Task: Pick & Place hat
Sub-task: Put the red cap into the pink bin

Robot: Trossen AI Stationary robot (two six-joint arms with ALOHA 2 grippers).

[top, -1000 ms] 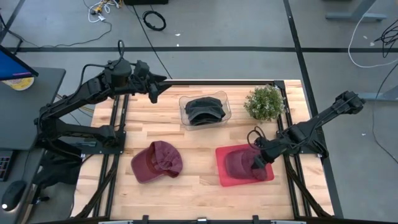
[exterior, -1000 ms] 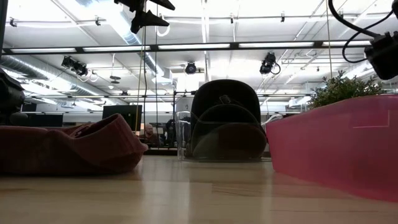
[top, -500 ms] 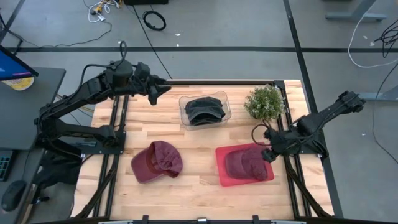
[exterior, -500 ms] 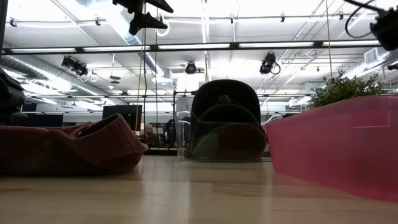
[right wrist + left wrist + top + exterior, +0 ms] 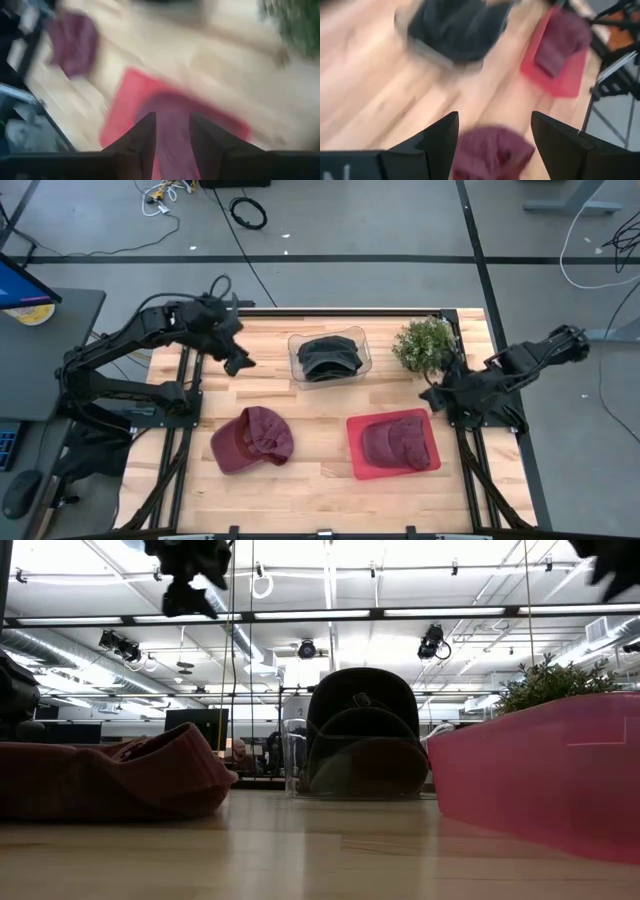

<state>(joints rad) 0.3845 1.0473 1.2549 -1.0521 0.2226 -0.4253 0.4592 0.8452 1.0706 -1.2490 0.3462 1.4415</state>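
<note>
2 dark arms, black cables

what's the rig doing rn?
Hat pick-and-place. One maroon hat already lies in the red tray, and the right hand sits empty just past the tray, near the potted plant. A second maroon hat lies loose on the table. The left hand is open over the table between that hat and the clear bin holding a dark hat. Neither hand holds anything.

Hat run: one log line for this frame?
left gripper: open, above table, empty | right gripper: open, beside plant | maroon hat: in red bin
</note>
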